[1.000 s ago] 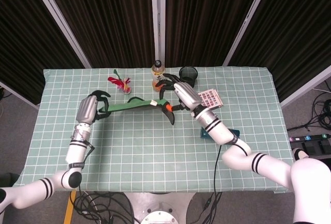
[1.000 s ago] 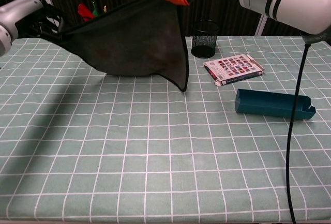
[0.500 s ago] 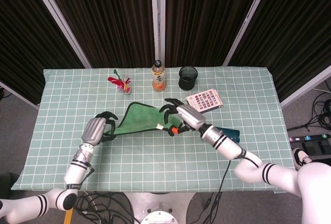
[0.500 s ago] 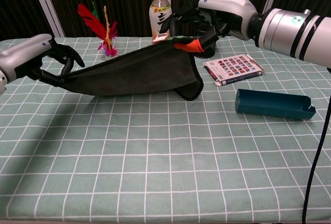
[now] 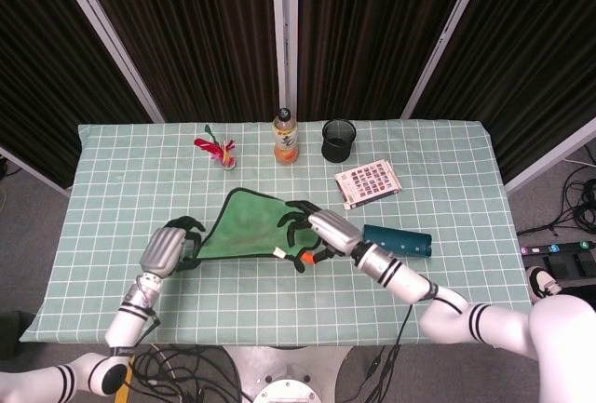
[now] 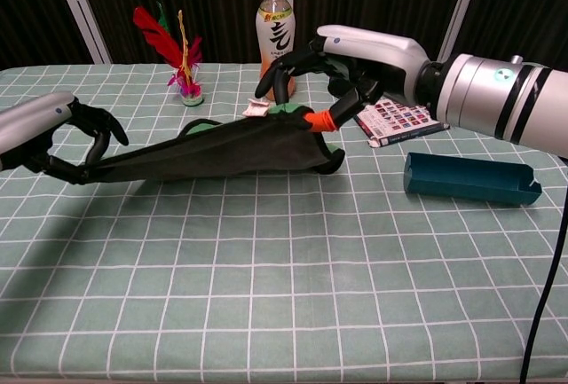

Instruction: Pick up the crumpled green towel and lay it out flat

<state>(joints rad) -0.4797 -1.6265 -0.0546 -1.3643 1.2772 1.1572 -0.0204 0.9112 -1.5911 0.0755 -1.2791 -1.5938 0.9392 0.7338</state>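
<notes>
The green towel (image 5: pixel 244 226) is stretched between my two hands just above the table, its far part lying on the checked cloth. In the chest view the green towel (image 6: pixel 222 149) looks dark and hangs as a low, nearly flat sheet. My left hand (image 5: pixel 166 249) grips the towel's left corner, and the chest view shows the left hand (image 6: pixel 67 140) with its fingers curled around the edge. My right hand (image 5: pixel 312 234) pinches the right corner beside a white tag; in the chest view the right hand (image 6: pixel 342 60) holds that corner slightly higher than the left one.
At the back of the table stand a drink bottle (image 5: pixel 285 138), a black mesh cup (image 5: pixel 338 140) and a red feather shuttlecock (image 5: pixel 218 150). A printed card box (image 5: pixel 366 184) and a long teal box (image 5: pixel 398 242) lie to the right of the towel.
Both hands have come down and back toward the table's near edge with the towel. The towel, hanging high a second ago, now lies low and spread out.
</notes>
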